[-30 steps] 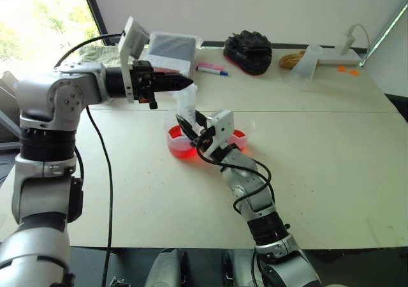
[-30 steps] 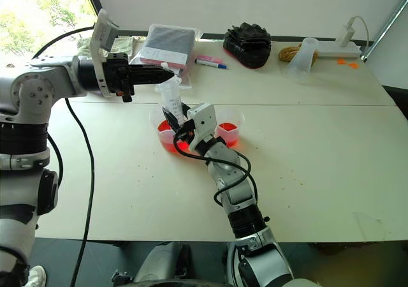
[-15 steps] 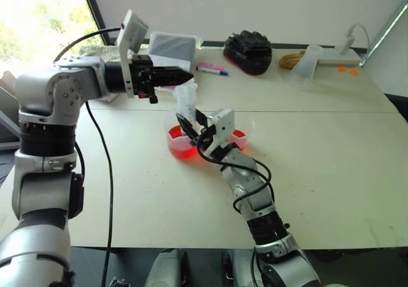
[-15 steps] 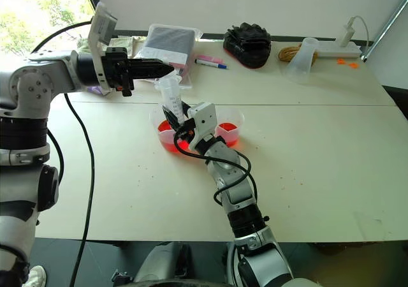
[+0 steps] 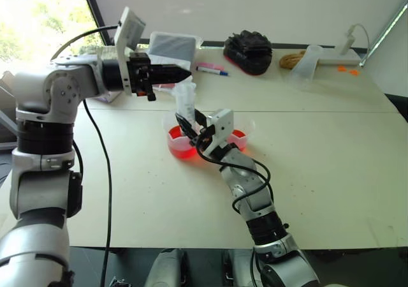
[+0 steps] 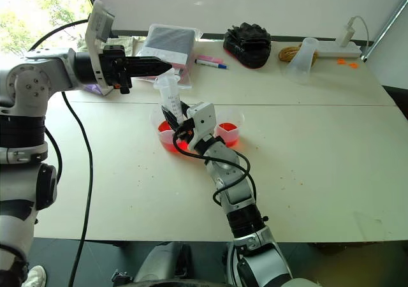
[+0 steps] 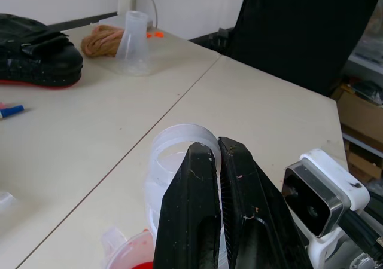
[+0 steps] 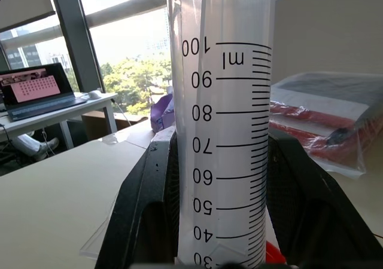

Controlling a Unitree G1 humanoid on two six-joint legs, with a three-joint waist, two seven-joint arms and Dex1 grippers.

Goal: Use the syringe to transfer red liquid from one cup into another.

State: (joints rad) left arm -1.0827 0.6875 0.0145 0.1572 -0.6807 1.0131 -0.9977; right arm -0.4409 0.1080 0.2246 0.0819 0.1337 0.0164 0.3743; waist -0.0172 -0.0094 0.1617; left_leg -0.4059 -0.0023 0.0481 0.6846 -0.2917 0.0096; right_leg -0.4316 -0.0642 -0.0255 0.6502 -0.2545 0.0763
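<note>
My right gripper (image 5: pixel 192 125) is shut on the syringe (image 5: pixel 185 102), which it holds upright over the one cup (image 5: pixel 180 143), the wider one with red liquid (image 5: pixel 180 150) in it. In the right wrist view the clear graduated barrel (image 8: pixel 230 143) stands between both fingers (image 8: pixel 149 209) and looks clear where it shows. The narrower cup, another (image 5: pixel 240 137), stands just right of the gripper with a little red in it. My left gripper (image 5: pixel 186 76) is shut, lies level and points right. Its tips are at the syringe's top rim (image 7: pixel 179 152); whether they touch it I cannot tell.
Along the table's far edge lie a bagged book (image 5: pixel 171 48), a marker pen (image 5: pixel 213 70), a black padded case (image 5: pixel 248 50), a rope coil (image 5: pixel 291 59), an upturned clear cup (image 5: pixel 306 62) and a power strip (image 5: pixel 341 56). A black cable (image 5: pixel 108 172) hangs from the left arm.
</note>
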